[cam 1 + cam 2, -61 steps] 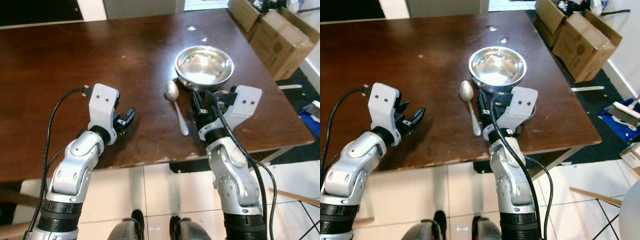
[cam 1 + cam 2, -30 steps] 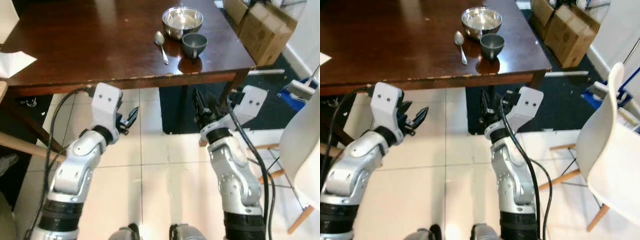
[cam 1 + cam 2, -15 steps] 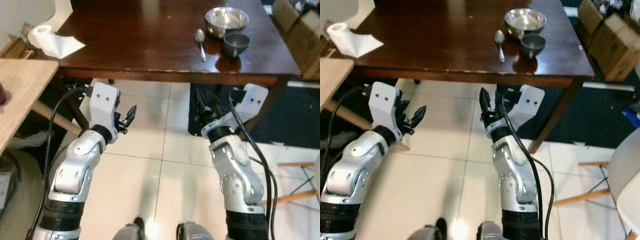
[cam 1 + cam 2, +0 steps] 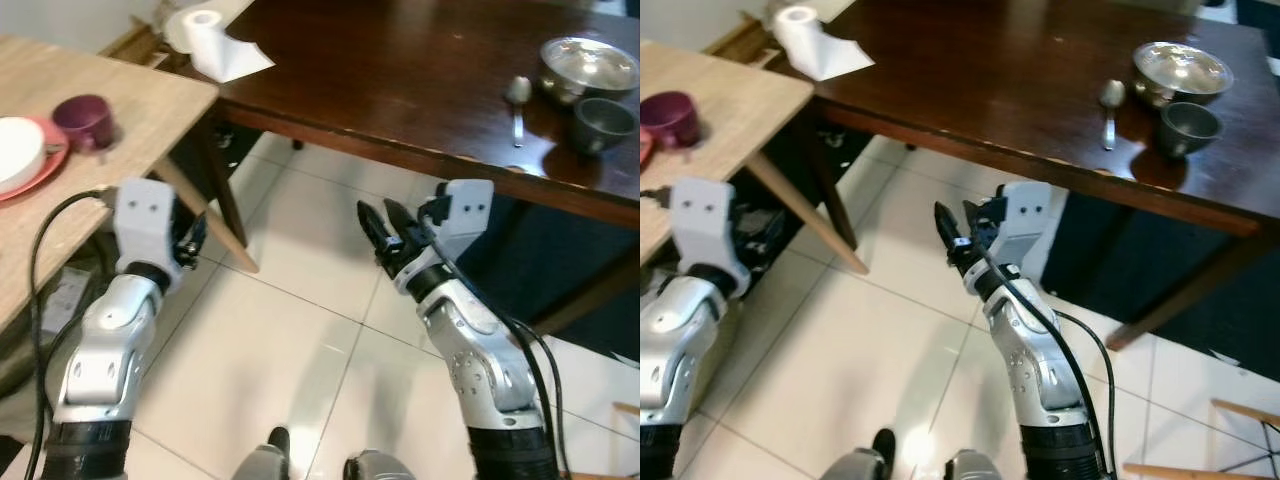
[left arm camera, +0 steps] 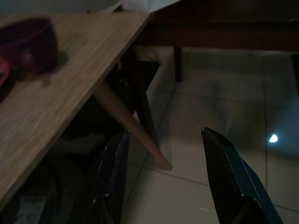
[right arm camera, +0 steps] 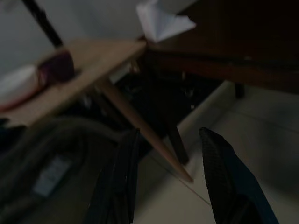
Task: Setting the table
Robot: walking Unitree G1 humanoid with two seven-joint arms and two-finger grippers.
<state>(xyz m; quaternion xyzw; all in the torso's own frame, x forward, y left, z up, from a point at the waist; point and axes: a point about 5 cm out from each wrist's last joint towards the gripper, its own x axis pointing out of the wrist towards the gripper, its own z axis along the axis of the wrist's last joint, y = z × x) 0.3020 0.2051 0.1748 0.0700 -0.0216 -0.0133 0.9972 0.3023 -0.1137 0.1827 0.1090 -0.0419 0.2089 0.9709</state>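
A steel bowl (image 4: 590,62), a grey cup (image 4: 597,122) and a spoon (image 4: 517,100) sit together at the dark wooden table's (image 4: 400,70) far right. On the light wooden table (image 4: 120,95) to my left stand a maroon mug (image 4: 85,120) and a white bowl on a pink plate (image 4: 18,155). My right gripper (image 4: 385,225) hangs open and empty over the tiled floor. Beside the light table's edge, my left gripper (image 5: 163,135) is open too, its fingers (image 5: 112,172) spread wide. The right wrist view catches the mug (image 6: 58,67) as well.
A paper towel roll (image 4: 205,30) with a loose sheet lies at the dark table's near-left corner. The light table's slanted leg (image 4: 205,225) runs down between the two tables. White tiles (image 4: 300,340) spread below both arms.
The camera has swung left: the dark table slid to the upper right and the light table with mug and plate came into view. Both grippers stay open and empty.
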